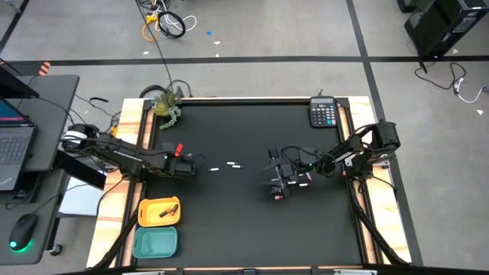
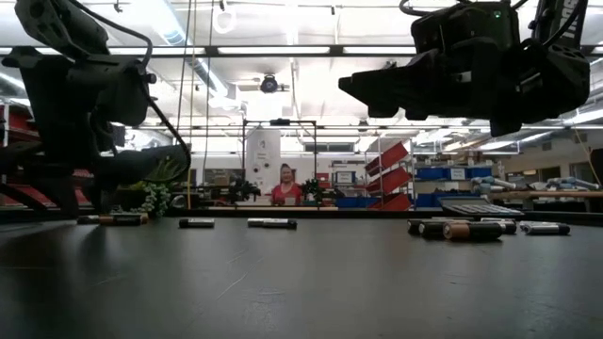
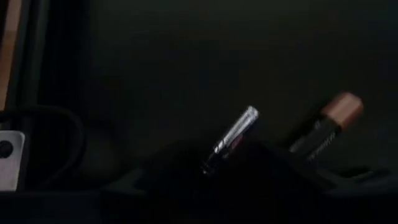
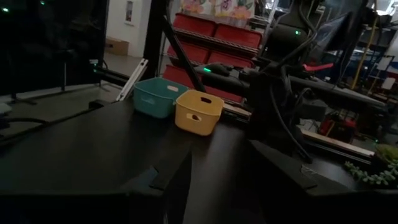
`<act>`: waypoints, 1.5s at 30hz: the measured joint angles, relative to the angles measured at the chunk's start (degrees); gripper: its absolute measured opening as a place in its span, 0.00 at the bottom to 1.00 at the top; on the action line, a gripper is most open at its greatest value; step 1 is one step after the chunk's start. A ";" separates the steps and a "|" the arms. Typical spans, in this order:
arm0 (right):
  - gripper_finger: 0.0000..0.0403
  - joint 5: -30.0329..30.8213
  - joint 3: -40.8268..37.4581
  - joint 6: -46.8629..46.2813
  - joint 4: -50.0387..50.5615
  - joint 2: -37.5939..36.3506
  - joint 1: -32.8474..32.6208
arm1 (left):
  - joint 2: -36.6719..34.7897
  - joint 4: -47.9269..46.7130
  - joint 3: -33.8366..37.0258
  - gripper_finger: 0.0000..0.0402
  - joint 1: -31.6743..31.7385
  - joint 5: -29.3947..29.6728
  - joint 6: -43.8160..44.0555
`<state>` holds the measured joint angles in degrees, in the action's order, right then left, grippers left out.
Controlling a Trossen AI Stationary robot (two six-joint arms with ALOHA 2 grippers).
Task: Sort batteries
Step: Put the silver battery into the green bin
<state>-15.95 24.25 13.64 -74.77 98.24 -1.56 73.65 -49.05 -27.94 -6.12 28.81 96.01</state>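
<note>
Three batteries (image 1: pixel 215 169) lie in a loose row mid-table, between my two grippers. The low view shows several batteries (image 2: pixel 271 223) lying on their sides, some dark with copper ends (image 2: pixel 471 229). My left gripper (image 1: pixel 189 166) is low at the left. Just past its fingers lie a silvery battery (image 3: pixel 233 137) and a dark copper-ended one (image 3: pixel 329 121), each partly hidden by them. My right gripper (image 4: pixel 217 186) is open and empty, raised above the table right of centre (image 1: pixel 279 169), and it shows in the low view (image 2: pixel 405 85).
A yellow bin (image 1: pixel 158 211) and a teal bin (image 1: pixel 155 242) stand at the near left; they also show in the right wrist view (image 4: pixel 198 111). A calculator (image 1: pixel 323 113) lies at the far right corner and a small plant (image 1: pixel 166 107) at the far left.
</note>
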 joint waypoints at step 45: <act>0.42 -3.32 0.00 -1.48 -1.73 0.00 -0.74 | -10.40 -1.69 -1.42 0.44 8.29 -10.52 -28.33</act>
<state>-19.26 24.25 12.16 -76.49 98.24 -2.31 63.24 -50.74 -29.36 2.18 18.29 67.68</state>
